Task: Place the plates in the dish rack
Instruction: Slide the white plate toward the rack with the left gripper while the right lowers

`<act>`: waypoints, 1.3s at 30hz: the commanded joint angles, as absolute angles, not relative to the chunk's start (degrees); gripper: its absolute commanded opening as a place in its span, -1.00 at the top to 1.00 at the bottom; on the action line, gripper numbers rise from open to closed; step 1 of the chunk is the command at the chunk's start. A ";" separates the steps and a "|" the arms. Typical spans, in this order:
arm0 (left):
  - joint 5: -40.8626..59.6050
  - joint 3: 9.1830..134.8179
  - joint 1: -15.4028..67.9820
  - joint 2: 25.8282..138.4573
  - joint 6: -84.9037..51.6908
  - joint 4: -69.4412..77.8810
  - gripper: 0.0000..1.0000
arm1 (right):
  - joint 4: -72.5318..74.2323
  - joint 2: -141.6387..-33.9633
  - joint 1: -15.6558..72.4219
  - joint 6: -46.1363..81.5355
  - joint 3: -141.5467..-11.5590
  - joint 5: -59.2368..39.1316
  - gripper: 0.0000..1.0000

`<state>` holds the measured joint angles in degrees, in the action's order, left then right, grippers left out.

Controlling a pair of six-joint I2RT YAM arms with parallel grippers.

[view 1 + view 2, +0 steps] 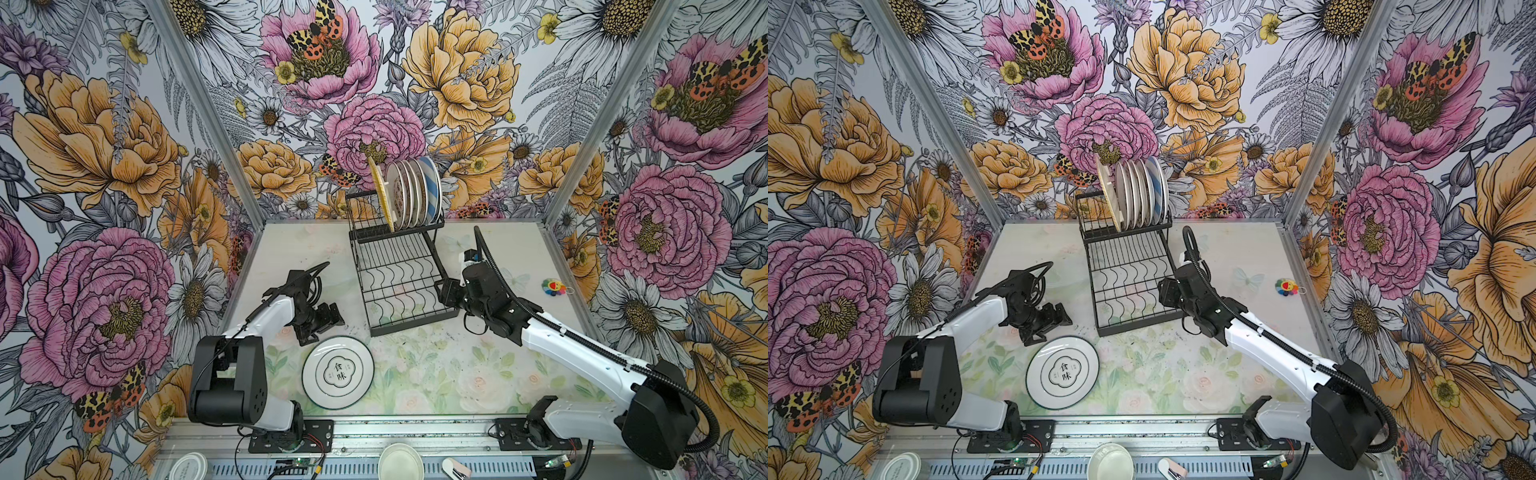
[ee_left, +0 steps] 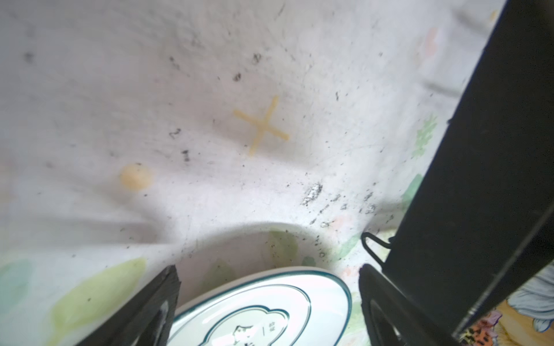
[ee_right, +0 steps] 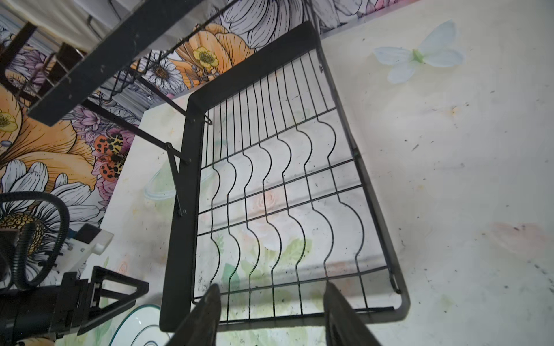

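On the table (image 1: 498, 374), near its front edge, one white plate (image 1: 337, 372) with a teal rim and Chinese characters lies flat, outside the dish rack (image 1: 415, 324). My left gripper (image 1: 322, 328) stands just past the plate's far rim, jaws spread wide, gripping nothing. My right gripper (image 3: 271, 287) sits at the right edge of the rack's lower tier, jaws part-way apart, nothing clamped. In the upper tier, a yellow woven tray (image 1: 380, 195) and a row of plates (image 1: 409, 193) stand upright, with the blue-striped plate (image 1: 432, 191) at the right end.
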<state>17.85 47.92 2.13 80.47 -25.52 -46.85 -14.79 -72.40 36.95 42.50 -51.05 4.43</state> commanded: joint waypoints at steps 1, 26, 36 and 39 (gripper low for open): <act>11.57 46.79 2.01 74.19 -33.52 -49.20 -0.97 | -14.73 -73.27 37.78 42.02 -52.18 -0.38 -0.11; 2.25 35.71 -1.19 64.54 -45.10 -49.72 -0.98 | -14.64 -73.01 39.20 40.28 -50.05 -3.71 -0.13; 10.91 32.74 0.14 65.36 -44.61 -44.94 -0.97 | -14.63 -72.46 39.20 39.78 -49.44 -3.51 -0.14; 12.74 33.00 2.19 66.83 -43.83 -44.54 -0.98 | -14.61 -72.68 39.20 39.79 -49.39 -3.89 -0.14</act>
